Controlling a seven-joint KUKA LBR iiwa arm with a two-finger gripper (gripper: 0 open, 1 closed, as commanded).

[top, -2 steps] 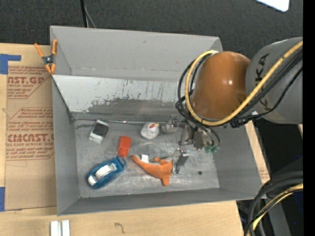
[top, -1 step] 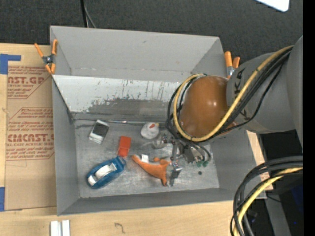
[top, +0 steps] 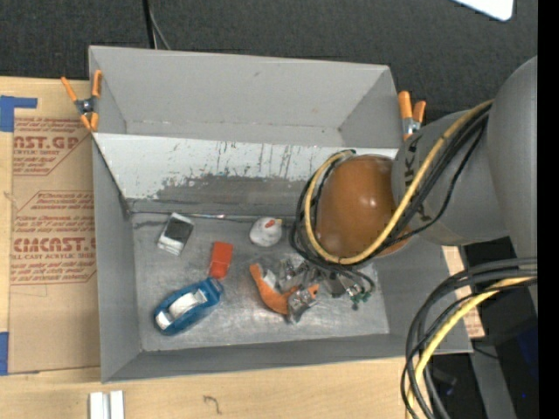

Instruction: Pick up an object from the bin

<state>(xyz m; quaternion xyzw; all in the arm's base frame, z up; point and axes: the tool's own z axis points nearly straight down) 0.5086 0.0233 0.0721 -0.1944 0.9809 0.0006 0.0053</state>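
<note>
Jaws are lost among the dark parts of the wrist, so whether they are spread or pressed together cannot be told. The gripper [top: 297,293] sits low near the front edge of the bin [top: 113,260], right of middle, just beside an orange curved piece [top: 265,290]. A bite taken off-centre could flick that piece toward the red block [top: 221,258]. Pressing too low could scrape the floor and catch nothing.

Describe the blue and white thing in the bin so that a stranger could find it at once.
Start at the grey metal bin and go to the lower left corner of its floor. There lies the blue and white thing, long and rounded. It is the only blue piece, and larger than the orange-red block beyond it.
</note>
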